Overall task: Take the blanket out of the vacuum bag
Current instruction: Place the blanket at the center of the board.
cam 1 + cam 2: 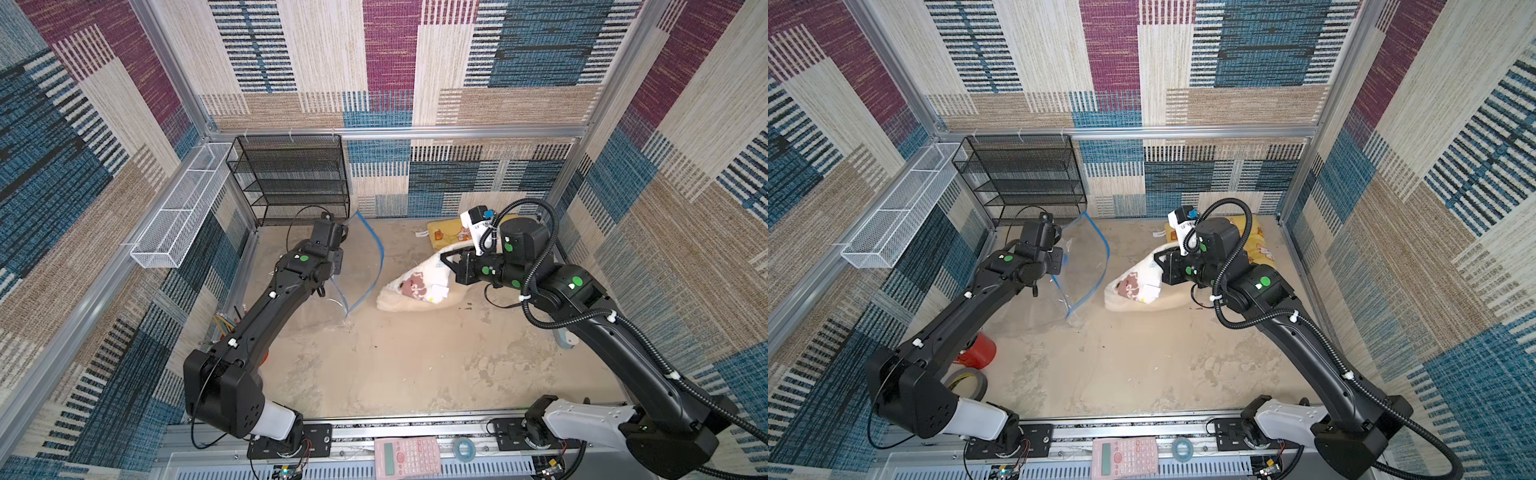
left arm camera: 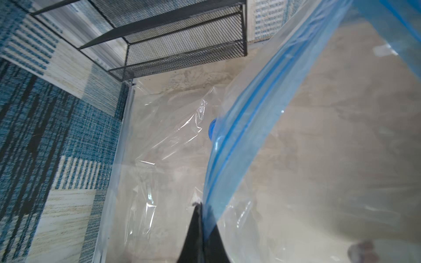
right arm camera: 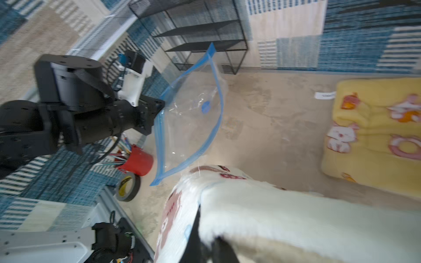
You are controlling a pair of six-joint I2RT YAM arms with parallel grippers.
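Observation:
The vacuum bag (image 1: 361,257) (image 1: 1084,266) is clear plastic with a blue zip strip (image 2: 239,136) round its mouth, and it stands open at the back left. Its round blue valve cap (image 3: 205,107) shows through the film. My left gripper (image 1: 337,266) (image 2: 200,205) is shut on the bag's zip edge and holds it up. The white fluffy blanket (image 1: 415,286) (image 3: 273,216), printed with a pink and brown figure, hangs outside the bag, just to its right over the table. My right gripper (image 1: 446,257) (image 3: 206,227) is shut on the blanket's upper end.
A black mesh shelf (image 1: 291,178) stands at the back left, with a white wire basket (image 1: 183,208) on the left wall. A yellow printed cushion (image 1: 446,232) lies behind the right arm. A red cup (image 1: 982,351) and a tape roll (image 1: 967,384) sit under the left arm. A pink calculator (image 1: 407,455) lies at the front rail.

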